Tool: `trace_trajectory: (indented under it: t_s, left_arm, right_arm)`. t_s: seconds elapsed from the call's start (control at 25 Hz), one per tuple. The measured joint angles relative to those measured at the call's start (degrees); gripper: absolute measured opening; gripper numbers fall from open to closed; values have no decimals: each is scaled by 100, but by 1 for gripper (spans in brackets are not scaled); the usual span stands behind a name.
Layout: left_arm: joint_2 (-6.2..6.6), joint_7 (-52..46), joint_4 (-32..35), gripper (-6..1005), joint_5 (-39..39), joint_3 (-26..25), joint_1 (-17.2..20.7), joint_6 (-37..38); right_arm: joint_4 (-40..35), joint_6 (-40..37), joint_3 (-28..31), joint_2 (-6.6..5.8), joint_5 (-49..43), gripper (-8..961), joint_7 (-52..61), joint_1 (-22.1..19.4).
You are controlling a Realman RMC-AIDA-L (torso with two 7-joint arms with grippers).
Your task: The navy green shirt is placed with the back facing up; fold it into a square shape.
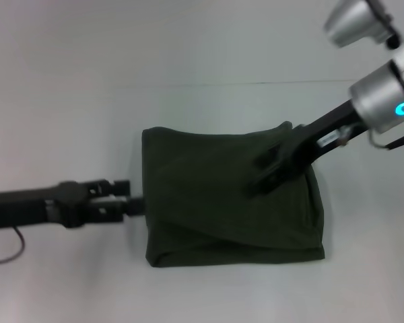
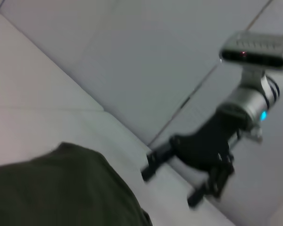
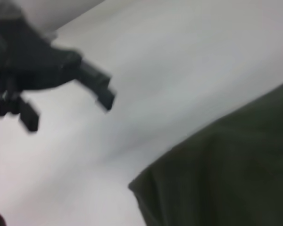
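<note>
The navy green shirt (image 1: 215,208) lies folded into a rough square in the middle of the white table, plain side up, with a diagonal fold across its lower left. My left gripper (image 1: 133,195) is high above the table by the shirt's left edge, open, its fingers well above the cloth. Over the shirt's upper right part hovers my right gripper (image 1: 261,173), open, with nothing between its fingers. The left wrist view shows a shirt corner (image 2: 61,188) and the right gripper (image 2: 174,181) beyond it. In the right wrist view I see shirt cloth (image 3: 226,169) and the left gripper (image 3: 101,92) farther off.
The white table (image 1: 188,54) spreads around the shirt on every side. A thin dark cable (image 1: 7,256) loops below my left arm at the left edge. A faint seam line (image 1: 256,83) crosses the table behind the shirt.
</note>
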Motion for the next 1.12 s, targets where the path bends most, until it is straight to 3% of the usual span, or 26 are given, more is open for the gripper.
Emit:
trace_trajectory:
  t_s: [0.16, 0.36, 0.52, 0.68, 0.76, 1.12]
  left_arm:
    - [-171, 126, -17, 946, 201, 73, -7, -89]
    - [-182, -710, -138, 946, 293, 74, -272, -636]
    - [-56, -2300, -258, 946, 548, 79, -639, -1338]
    - [269, -3513, -871, 946, 904, 92, -1112, -1662]
    - [341, -3753, -1090, 946, 1050, 116, -1282, -1693]
    - [270, -4006, -1172, 946, 1452, 195, -1411, -2357]
  right_arm:
    - [-2, 11, 377, -177, 2, 909, 130, -115]
    - [11, -1, 660, -294, 5, 909, 411, -225]
    - [-29, 2, 673, -379, 1, 909, 665, -263]
    - [-37, -12, 676, -509, -18, 909, 886, -272]
    - [-55, -43, 678, -565, -23, 909, 955, -285]
    - [-298, -173, 678, -664, -27, 909, 1072, -434]
